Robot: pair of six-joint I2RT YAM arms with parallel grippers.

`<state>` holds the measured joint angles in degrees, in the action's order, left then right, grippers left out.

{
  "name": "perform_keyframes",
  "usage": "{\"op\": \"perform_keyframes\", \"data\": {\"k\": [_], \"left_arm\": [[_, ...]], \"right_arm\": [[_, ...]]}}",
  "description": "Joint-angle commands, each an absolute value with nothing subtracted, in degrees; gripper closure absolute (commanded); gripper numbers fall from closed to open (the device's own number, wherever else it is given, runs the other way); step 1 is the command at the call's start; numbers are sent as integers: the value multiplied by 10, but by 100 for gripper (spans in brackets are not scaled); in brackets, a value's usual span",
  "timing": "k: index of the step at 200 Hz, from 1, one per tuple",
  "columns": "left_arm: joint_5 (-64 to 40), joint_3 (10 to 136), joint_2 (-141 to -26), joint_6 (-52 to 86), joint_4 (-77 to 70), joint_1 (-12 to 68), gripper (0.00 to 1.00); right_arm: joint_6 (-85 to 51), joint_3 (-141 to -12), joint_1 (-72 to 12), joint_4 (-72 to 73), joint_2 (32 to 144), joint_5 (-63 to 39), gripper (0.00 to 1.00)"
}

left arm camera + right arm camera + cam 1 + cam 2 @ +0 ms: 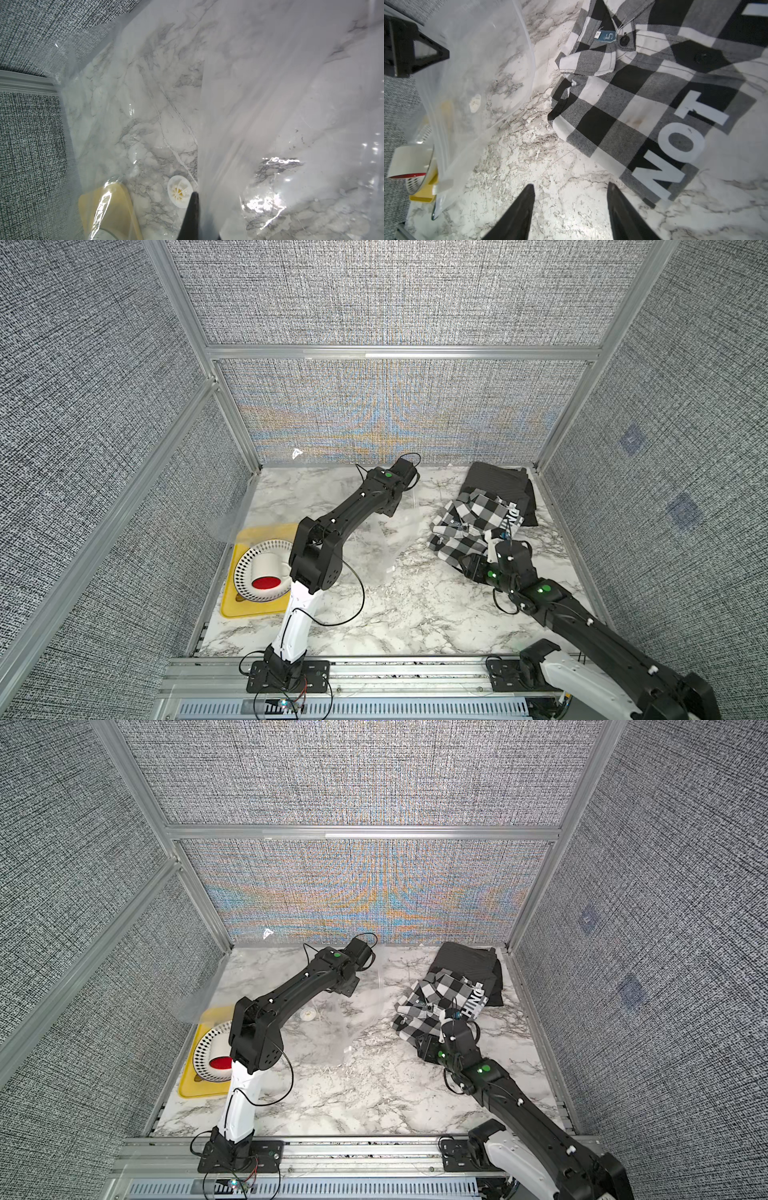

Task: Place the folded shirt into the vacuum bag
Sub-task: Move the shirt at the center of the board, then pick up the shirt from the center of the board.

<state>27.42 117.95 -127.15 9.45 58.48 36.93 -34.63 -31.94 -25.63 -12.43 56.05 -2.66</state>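
The right gripper is hovering with jaws spread and empty above the marble table; the folded shirt is lying just beyond its fingertips, outside the vacuum bag. Farther off, the left gripper is pinching the bag's clear film, its white valve sitting beside the tip

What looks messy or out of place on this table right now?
The checked shirt lies rumpled at the far right, partly on a dark folded garment. One edge of the vacuum bag drapes over the yellow tray, where a cup seems to lie tipped on its plate.
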Motion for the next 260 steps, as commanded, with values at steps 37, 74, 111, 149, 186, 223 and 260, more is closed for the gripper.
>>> {"op": "perform_keyframes", "data": {"k": [37, 74, 111, 149, 186, 223, 260], "left_arm": [[237, 1153, -1249, 89, 553, 351, 100], [227, 1145, -1249, 86, 548, 343, 100], [222, 1139, -1253, 87, 544, 338, 100], [215, 1135, -1252, 90, 540, 337, 100], [211, 1129, -1249, 93, 536, 336, 100], [197, 1132, -1253, 101, 534, 336, 100], [153, 1127, -1253, 113, 532, 337, 100]], "right_arm": [[-175, -524, -295, -175, 801, 21, 35], [-58, -639, -348, -227, 949, 105, 32], [-1, -686, -347, -258, 1019, 119, 30], [-8, -699, -339, -260, 1058, 135, 26], [-37, -667, -318, -233, 1071, 117, 24], [-54, -675, -301, -219, 1106, 128, 24], [-71, -678, -297, -217, 1120, 108, 49]]}}
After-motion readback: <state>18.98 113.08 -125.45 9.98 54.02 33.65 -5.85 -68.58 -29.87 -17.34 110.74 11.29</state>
